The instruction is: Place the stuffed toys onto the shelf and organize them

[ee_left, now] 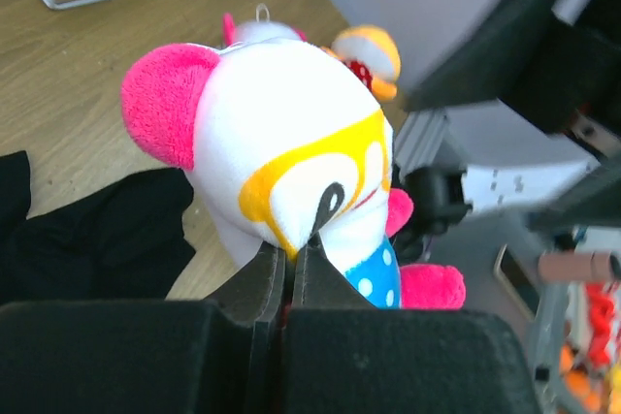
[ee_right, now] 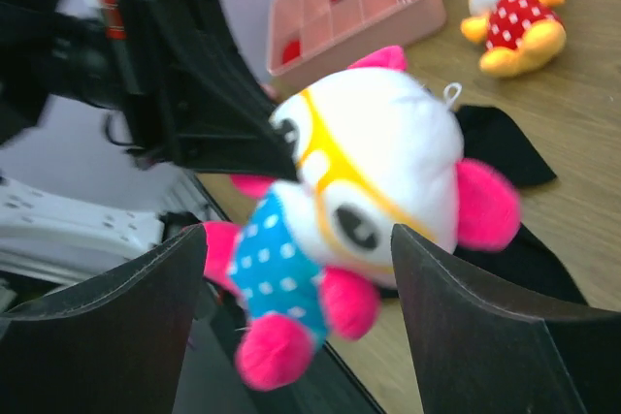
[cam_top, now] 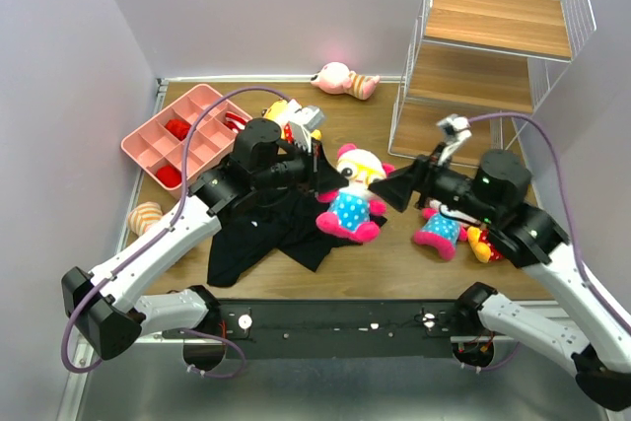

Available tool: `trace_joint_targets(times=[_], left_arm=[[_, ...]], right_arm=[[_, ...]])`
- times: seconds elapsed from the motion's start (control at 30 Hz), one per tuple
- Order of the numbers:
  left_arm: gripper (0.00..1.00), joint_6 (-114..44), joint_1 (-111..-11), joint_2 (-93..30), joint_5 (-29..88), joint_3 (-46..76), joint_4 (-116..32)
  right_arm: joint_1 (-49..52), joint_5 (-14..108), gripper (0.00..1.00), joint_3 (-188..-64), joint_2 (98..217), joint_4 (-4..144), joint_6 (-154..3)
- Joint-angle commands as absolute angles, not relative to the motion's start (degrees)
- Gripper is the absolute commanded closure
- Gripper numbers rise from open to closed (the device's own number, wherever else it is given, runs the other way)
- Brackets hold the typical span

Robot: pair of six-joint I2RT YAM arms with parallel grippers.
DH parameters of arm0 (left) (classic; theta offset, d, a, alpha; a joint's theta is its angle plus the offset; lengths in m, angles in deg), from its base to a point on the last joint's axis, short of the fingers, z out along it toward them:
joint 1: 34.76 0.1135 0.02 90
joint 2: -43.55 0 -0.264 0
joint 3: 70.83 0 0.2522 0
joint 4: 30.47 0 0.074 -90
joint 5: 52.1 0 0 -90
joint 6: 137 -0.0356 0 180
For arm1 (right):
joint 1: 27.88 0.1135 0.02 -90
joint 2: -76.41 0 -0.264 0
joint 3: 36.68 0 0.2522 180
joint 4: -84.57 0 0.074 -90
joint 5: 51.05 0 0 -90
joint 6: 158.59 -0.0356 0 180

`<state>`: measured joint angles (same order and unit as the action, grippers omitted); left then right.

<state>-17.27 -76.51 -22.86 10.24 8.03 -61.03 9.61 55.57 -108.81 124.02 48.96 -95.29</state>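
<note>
My left gripper (cam_top: 330, 176) is shut on the face of a white-faced doll (cam_top: 353, 199) with a blue dotted body and holds it above the table; the pinch shows in the left wrist view (ee_left: 291, 244). My right gripper (cam_top: 386, 189) is open just right of it; in the right wrist view (ee_right: 299, 235) the doll (ee_right: 378, 162) hangs between the spread fingers (ee_right: 485, 327), untouched. The shelf (cam_top: 493, 36) stands far right, its boards bare. A pale pink doll (cam_top: 345, 79) lies at the back. A yellow doll (cam_top: 283, 113) lies behind my left arm. Another blue doll (cam_top: 439, 229) and a yellow doll (cam_top: 483, 244) lie under my right arm. A striped doll (cam_top: 146, 216) lies at the left edge.
A black cloth garment (cam_top: 266, 234) lies spread on the table under the held doll. A pink compartment tray (cam_top: 187, 140) with small red items sits at the back left. Walls close in the table at the back and sides.
</note>
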Motion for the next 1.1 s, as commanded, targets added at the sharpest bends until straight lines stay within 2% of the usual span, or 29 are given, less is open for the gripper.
trace_joint_targets(times=[0.0,0.17,0.33,0.5,0.6,0.63,0.73,0.8,0.97,1.07], left_arm=[[1.0,-3.51,-76.5,-21.76,21.89,12.54,-54.96],[1.0,4.67,-76.59,-21.4,26.37,15.09,-51.26],[1.0,8.1,-76.59,-21.49,29.28,15.53,-48.36],[1.0,10.3,-76.59,-22.28,29.72,15.53,-46.43],[1.0,11.09,-76.5,-22.98,29.46,15.27,-45.38],[1.0,11.27,-76.59,-23.25,28.85,15.09,-44.94],[1.0,12.23,-76.59,-23.34,27.36,13.95,-42.04],[1.0,12.24,-76.59,-23.16,27.18,13.51,-41.51],[1.0,11.27,-76.59,-22.63,28.67,13.16,-42.91],[1.0,10.74,-76.59,-22.37,28.85,12.98,-43.17]], right_arm=[[9.91,49.76,0.16,-107.4,115.79,53.58,-109.18],[9.91,49.49,0.19,-106.35,113.41,53.67,-104.19],[10.08,54.94,0.22,-106.34,114.2,55.34,-99.8],[10.44,50.56,0.22,-108.36,115.52,53.06,-96.1],[10.44,50.9,0.3,-108.19,115.34,53.66,-95.57],[10.35,50.99,0.38,-107.75,114.99,54.37,-95.92],[10.44,48.81,0.46,-106.09,114.73,56.92,-97.06],[10.44,48.27,0.46,-105.73,114.81,58.58,-97.06],[10.44,52.39,0.34,-106.52,116.48,60.96,-98.12],[10.44,52.75,0.33,-107.13,117.45,61.67,-98.91]])
